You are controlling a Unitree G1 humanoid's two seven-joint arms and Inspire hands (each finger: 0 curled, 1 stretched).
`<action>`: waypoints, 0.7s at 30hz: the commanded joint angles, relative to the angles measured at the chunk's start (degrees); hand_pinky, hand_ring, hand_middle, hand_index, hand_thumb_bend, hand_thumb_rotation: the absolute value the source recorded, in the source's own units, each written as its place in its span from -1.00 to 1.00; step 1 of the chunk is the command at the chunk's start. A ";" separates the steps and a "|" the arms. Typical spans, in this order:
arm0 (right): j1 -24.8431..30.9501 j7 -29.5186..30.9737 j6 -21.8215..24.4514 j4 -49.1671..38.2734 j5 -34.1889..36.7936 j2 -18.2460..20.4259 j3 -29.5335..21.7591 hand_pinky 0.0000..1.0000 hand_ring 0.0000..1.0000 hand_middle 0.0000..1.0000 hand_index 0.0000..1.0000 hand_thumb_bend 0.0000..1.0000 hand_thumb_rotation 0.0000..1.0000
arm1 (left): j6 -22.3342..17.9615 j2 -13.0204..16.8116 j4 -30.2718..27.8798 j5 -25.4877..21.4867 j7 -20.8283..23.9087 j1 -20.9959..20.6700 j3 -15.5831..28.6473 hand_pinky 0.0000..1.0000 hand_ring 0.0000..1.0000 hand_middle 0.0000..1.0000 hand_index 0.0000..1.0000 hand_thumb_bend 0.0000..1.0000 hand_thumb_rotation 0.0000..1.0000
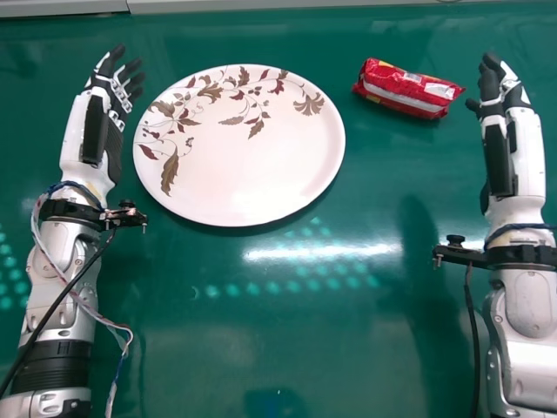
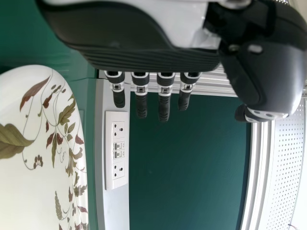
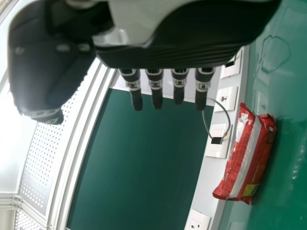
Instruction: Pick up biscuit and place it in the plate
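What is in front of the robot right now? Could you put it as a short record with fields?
surface: glossy green table
plate: round, white, leaf pattern; nothing on it
biscuit packet: red, lying on the table between plate and right robot hand
left robot hand: beside the plate, open, holding nothing
right robot hand: beside the packet, open, holding nothing
task status: packet not yet on plate

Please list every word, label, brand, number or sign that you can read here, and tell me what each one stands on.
No text is clear enough to quote.
Red biscuit packet: print on the wrapper, too small and blurred to read.
Plate: a leaf and flower pattern, with no lettering that I can make out.
White socket panel: holes and switches, no readable marking.
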 commanded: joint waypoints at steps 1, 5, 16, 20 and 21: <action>0.00 -0.14 0.23 -0.48 0.00 -0.35 -0.40 0.84 1.00 1.00 0.96 0.59 0.20 | -0.64 -0.17 0.21 0.28 -0.01 0.17 0.12 1.00 0.91 0.88 1.00 0.13 0.61; 0.00 -0.14 0.23 -0.48 0.00 -0.35 -0.40 0.84 1.00 1.00 0.96 0.59 0.20 | -0.64 -0.17 0.21 0.28 -0.01 0.17 0.12 1.00 0.91 0.88 1.00 0.13 0.61; 0.00 -0.14 0.23 -0.48 0.00 -0.35 -0.40 0.84 1.00 1.00 0.96 0.59 0.20 | -0.64 -0.17 0.21 0.28 -0.01 0.17 0.12 1.00 0.91 0.88 1.00 0.13 0.61; 0.00 -0.14 0.23 -0.48 0.00 -0.35 -0.40 0.84 1.00 1.00 0.96 0.59 0.20 | -0.64 -0.17 0.21 0.28 -0.01 0.17 0.12 1.00 0.91 0.88 1.00 0.13 0.61; 0.00 -0.14 0.23 -0.48 0.00 -0.35 -0.40 0.84 1.00 1.00 0.96 0.59 0.20 | -0.64 -0.17 0.21 0.28 -0.01 0.17 0.12 1.00 0.91 0.88 1.00 0.13 0.61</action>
